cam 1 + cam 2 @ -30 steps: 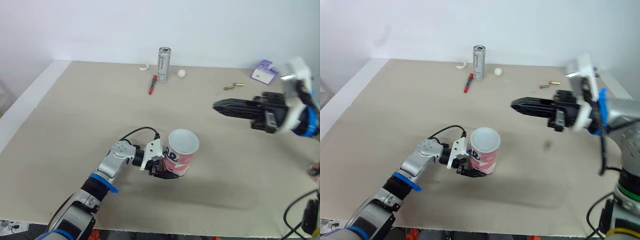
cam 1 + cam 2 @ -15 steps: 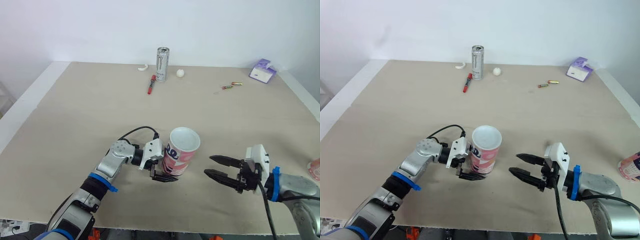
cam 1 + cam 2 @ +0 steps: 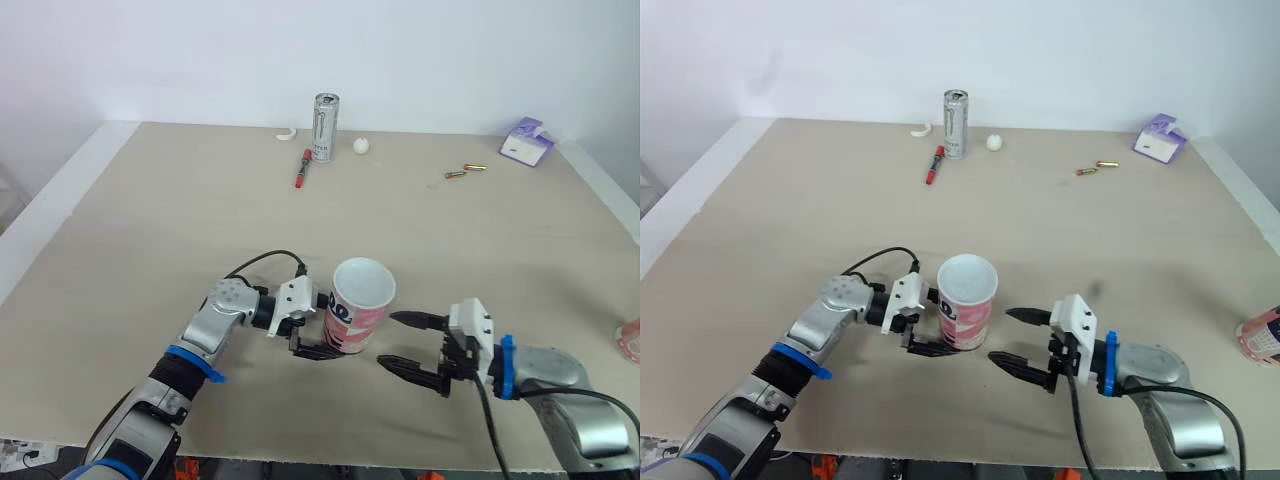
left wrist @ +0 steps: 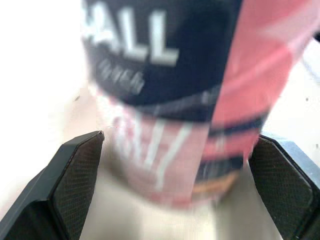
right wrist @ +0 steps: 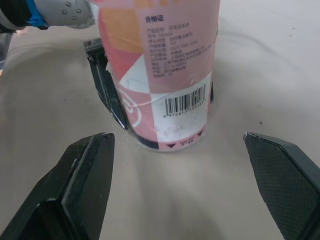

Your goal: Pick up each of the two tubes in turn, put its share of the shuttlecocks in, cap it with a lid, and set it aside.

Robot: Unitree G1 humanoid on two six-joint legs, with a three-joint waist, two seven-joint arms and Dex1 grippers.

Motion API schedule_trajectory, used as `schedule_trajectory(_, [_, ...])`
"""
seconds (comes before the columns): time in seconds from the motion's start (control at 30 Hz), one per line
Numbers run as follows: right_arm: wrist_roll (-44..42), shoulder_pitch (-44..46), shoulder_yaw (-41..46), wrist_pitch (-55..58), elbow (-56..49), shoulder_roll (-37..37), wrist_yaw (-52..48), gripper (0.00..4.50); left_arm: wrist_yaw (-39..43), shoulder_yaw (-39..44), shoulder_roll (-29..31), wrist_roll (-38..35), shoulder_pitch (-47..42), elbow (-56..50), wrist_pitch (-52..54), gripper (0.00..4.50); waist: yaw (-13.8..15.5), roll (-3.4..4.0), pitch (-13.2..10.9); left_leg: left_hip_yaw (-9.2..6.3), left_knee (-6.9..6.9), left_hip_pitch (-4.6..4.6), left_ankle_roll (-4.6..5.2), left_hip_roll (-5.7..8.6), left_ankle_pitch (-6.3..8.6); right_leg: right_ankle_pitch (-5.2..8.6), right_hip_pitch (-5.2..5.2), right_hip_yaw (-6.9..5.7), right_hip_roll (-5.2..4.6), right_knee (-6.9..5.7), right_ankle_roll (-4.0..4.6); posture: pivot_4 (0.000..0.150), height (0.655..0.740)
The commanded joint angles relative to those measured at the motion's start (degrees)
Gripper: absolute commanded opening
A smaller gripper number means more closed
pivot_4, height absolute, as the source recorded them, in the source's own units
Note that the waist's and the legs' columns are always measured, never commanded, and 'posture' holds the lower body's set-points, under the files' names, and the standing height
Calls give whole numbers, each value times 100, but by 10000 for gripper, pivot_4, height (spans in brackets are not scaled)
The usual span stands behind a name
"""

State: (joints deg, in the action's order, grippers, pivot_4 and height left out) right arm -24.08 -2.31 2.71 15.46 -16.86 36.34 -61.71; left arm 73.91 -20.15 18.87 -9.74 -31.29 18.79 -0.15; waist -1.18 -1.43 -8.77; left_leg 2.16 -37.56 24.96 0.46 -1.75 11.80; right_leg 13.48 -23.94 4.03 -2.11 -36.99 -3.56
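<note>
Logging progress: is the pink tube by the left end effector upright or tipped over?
Upright: the pink tube stands on its base on the table, top end facing up, a white lid on it.

Silver arms (image 3: 222, 312), blue bands (image 3: 190, 361), white mounts (image 3: 468, 322); black left claw (image 3: 332, 336) and right claw (image 3: 388, 340).

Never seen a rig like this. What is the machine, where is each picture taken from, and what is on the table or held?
A humanoid robot with two arms, each ending in a gripper. The two wide pictures come from its head camera, looking down; the two close-ups come from cameras on its wrists. On the table stands a pink tube with a white lid on; farther back are a drinks can, a red pen, a white ball and a purple box. The left gripper sits around the tube's foot; whether it grips, I cannot tell. The right gripper is open and empty, facing the tube.
</note>
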Motion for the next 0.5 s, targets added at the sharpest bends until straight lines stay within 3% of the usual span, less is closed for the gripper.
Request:
schedule_trajectory(0.03, [213,176,-211,-290,106,-103,111,44379,83,187,97,-201,52,-363,-28,45000,1,1,0,0,0,1,0,0,0,0,-1,0,0,0,0,1500,7400])
schedule_trajectory(0.5, [416,562,-823,-485,308,-490,358,44379,332,586,813,-734,459,-1315,580,45000,1,-2,-1,-1,0,3,-2,0,1,1,-1,-3,-1,-6,0,1500,7400])
